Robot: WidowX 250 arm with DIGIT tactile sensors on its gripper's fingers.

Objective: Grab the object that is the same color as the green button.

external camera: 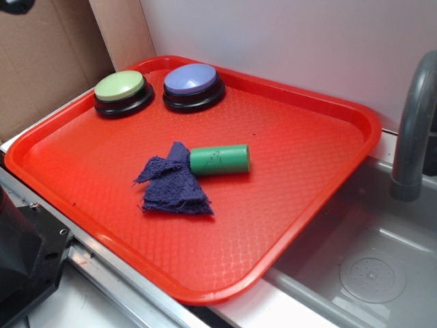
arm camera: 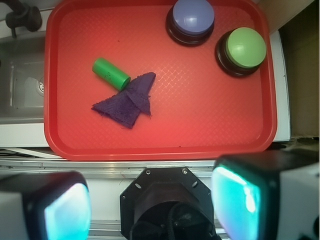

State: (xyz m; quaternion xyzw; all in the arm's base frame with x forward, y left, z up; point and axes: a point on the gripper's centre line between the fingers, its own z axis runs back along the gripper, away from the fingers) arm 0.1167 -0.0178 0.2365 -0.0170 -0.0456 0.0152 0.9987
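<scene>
A small green cylinder lies on its side near the middle of the red tray, one end touching a dark blue cloth. The green button, a pale dome on a black base, stands at the tray's far corner beside a blue-purple button. My gripper hovers high above the tray's near edge, open, with nothing between its fingers. The gripper itself does not show in the exterior view.
A grey sink basin with a grey faucet lies beside the tray. A metal rail runs along the tray's near edge, with the black robot base below. Cardboard stands behind.
</scene>
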